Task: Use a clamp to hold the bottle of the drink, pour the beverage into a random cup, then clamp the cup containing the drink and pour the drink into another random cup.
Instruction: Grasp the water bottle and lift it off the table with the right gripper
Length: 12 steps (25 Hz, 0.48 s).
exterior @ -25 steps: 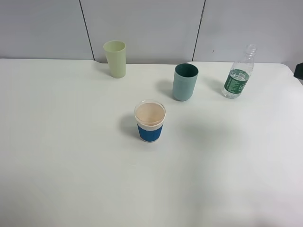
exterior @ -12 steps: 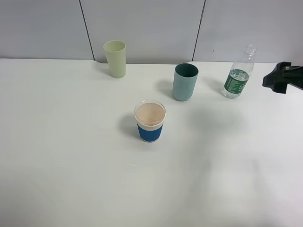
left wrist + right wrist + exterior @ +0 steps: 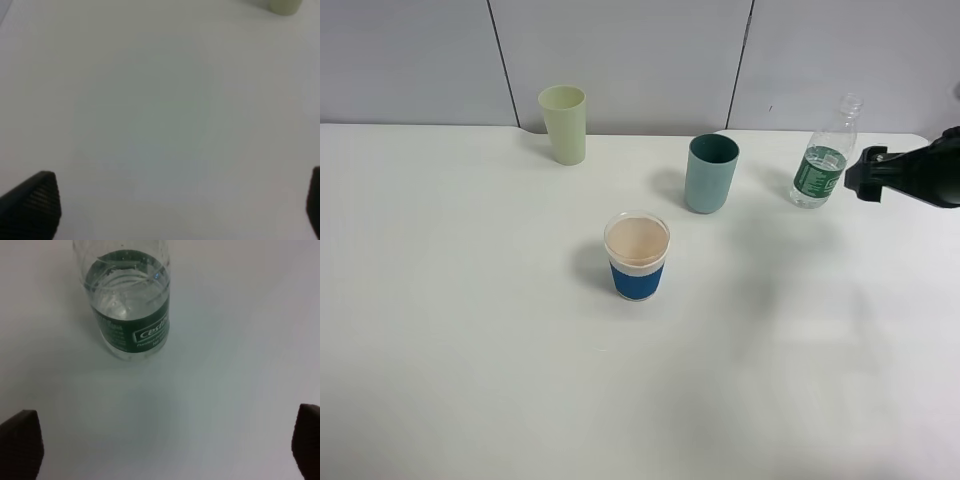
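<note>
First, left gripper (image 3: 172,205): released, with its jaws spread wide over bare white table (image 3: 470,350) and nothing between them. We do not see it in the high view.
Pale green cup (image 3: 563,124): upright at the back left, well apart from both arms.
Paper cup with a blue sleeve (image 3: 637,256): upright near the middle and nearer to us than the other cups. Its inside looks peach-coloured, and we cannot tell whether it holds any liquid.
Teal cup (image 3: 711,174): upright, between the paper cup and the bottle, set a little further back.
Bottle (image 3: 823,160): standing upright at the back right, clear plastic with a green label and part-filled with clear liquid. Nothing touches it yet.
Right gripper (image 3: 868,175): released, jaws as wide as they go. It sits just beside the bottle on its right, and in the wrist view the bottle stands ahead of the two fingertips, not yet between them.
What changed: a second ago we saw only part of the right gripper. The right arm has since come in from the right edge and drawn near the bottle.
What that means: we judge the first step, clamping the bottle, is only starting. The jaws need to advance around the body before they close, and no pouring has been done.
</note>
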Motion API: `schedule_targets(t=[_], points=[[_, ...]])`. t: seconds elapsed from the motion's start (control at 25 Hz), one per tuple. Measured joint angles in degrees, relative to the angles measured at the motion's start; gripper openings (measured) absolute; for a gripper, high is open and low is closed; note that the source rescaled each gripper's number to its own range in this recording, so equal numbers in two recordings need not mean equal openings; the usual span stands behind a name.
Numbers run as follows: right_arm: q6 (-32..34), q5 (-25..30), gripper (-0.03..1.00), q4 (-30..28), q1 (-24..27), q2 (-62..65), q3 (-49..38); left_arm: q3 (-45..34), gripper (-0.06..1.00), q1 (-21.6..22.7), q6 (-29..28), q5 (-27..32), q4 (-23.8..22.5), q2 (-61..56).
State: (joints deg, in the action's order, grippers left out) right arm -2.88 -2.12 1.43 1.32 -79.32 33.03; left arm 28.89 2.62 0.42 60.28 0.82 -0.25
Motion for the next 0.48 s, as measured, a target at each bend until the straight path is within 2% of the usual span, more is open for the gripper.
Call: schedule_targets(t=[0.24, 0.48], points=[[0.0, -7.8, 1.00, 0.0, 0.0, -7.2, 0.0, 0.0, 1.00, 0.0, 0.0, 0.0, 0.0, 0.0], [0.0, -18.0, 1.00, 0.0, 0.0, -15.9, 0.1, 0.0, 1.00, 0.0, 0.0, 0.0, 0.0, 0.0]])
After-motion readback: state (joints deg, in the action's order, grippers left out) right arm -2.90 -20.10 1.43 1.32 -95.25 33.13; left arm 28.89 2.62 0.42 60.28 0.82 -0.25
